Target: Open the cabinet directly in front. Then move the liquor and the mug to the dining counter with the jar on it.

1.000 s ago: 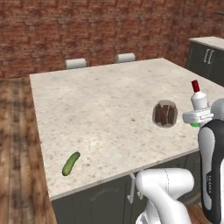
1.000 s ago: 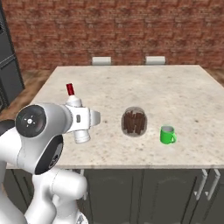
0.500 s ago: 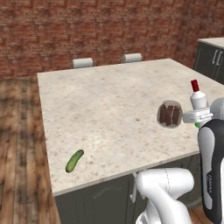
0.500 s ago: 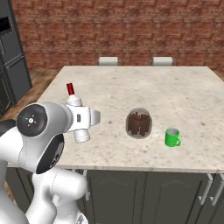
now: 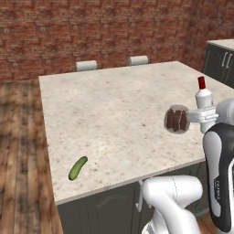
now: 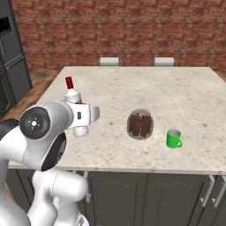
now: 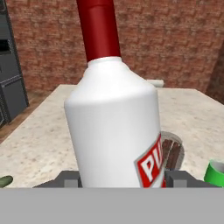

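Note:
My gripper [image 7: 120, 180] is shut on the liquor [image 7: 113, 127], a white bottle with a red cap, held upright by its lower body. From the right base view the liquor [image 6: 73, 95] hangs in the gripper [image 6: 82, 120] over the front left part of the dining counter [image 6: 185, 97]. The jar [image 6: 140, 125] of dark sticks stands on the counter to the right of the bottle. The green mug [image 6: 174, 138] stands right of the jar. In the left base view the liquor [image 5: 204, 97] rises just right of the jar [image 5: 177, 119]. The cabinet is in view.
A green cucumber [image 5: 77, 167] lies near the counter's front left corner. Two pale chair backs [image 6: 109, 61] [image 6: 163, 61] stand at the far side before a red brick wall. A tall black appliance [image 6: 9, 57] is at the left; dark base cabinets [image 5: 219, 57] are at the right.
The whole picture has shifted slightly, so the base has moved a little along the counter. The bottle stays in the gripper the same way.

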